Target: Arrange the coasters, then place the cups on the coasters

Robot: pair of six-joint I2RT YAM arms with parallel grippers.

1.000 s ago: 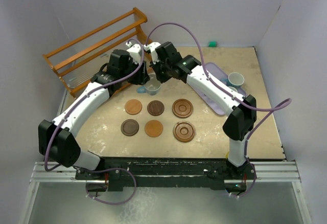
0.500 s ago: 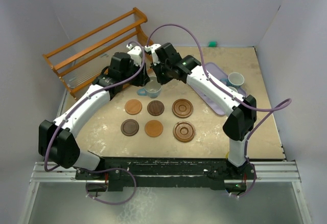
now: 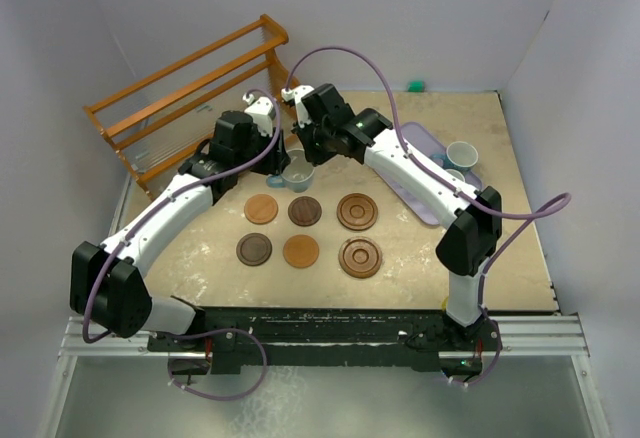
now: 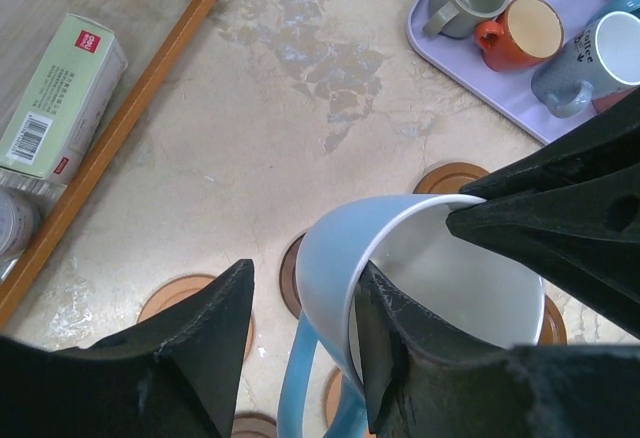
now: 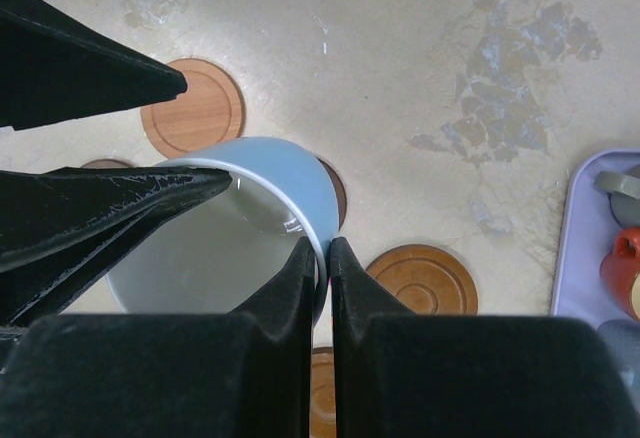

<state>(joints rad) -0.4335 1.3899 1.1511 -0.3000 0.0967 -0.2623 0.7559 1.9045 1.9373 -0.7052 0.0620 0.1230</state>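
The left end effector (image 4: 305, 276) and right end effector (image 5: 320, 248) crowd the light blue cup (image 3: 298, 172) at rear centre, the wooden rack (image 3: 178, 65) shuts off the left rear and the lavender tray (image 4: 480, 76) the right, while the worktop (image 3: 420, 283) strip in front of the flat coasters (image 3: 301, 251) lies open.
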